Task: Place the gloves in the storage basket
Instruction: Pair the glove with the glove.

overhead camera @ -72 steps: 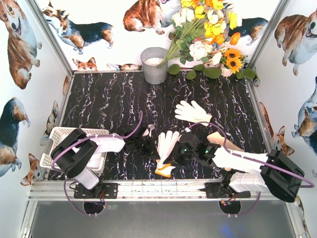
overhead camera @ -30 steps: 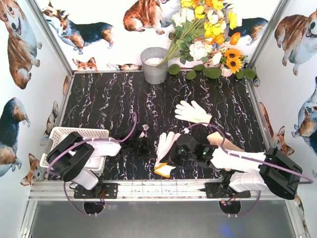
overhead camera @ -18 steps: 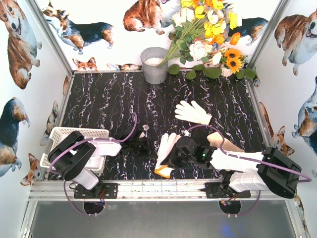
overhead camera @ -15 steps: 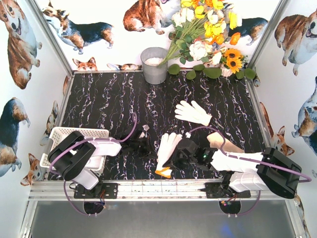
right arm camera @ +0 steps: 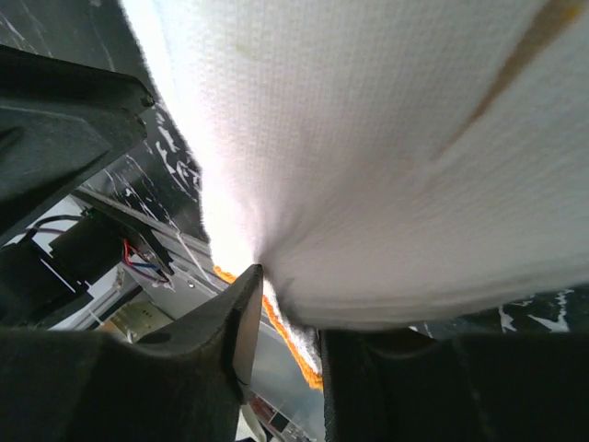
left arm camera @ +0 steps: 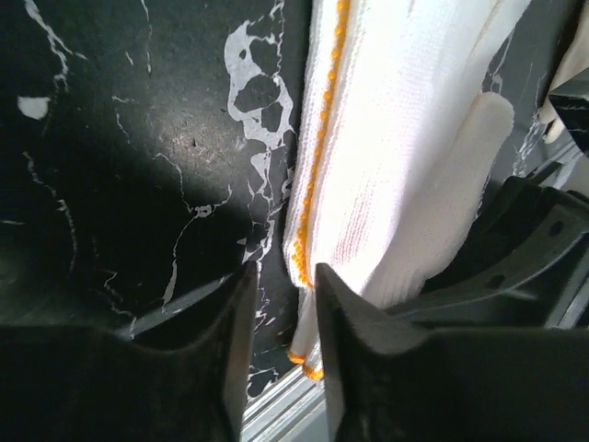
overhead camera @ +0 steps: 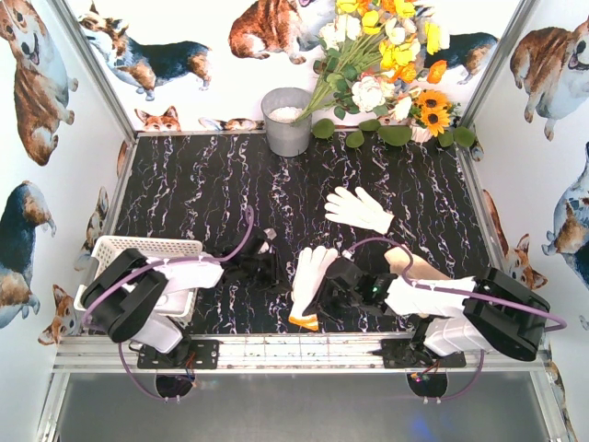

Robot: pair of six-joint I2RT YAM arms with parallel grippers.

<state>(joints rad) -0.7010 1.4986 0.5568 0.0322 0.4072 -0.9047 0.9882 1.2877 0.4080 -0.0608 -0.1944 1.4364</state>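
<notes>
Matt knitted cloth glove (left arm camera: 405, 138), glossy black marble-look table (left arm camera: 138, 138), white plastic lattice basket (overhead camera: 138, 245)

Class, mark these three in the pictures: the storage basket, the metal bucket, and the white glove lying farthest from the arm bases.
storage basket (overhead camera: 147, 245), top view, on its far rim.
metal bucket (overhead camera: 287, 129), top view, on its side wall.
white glove (overhead camera: 357, 209), top view, on its palm.
</notes>
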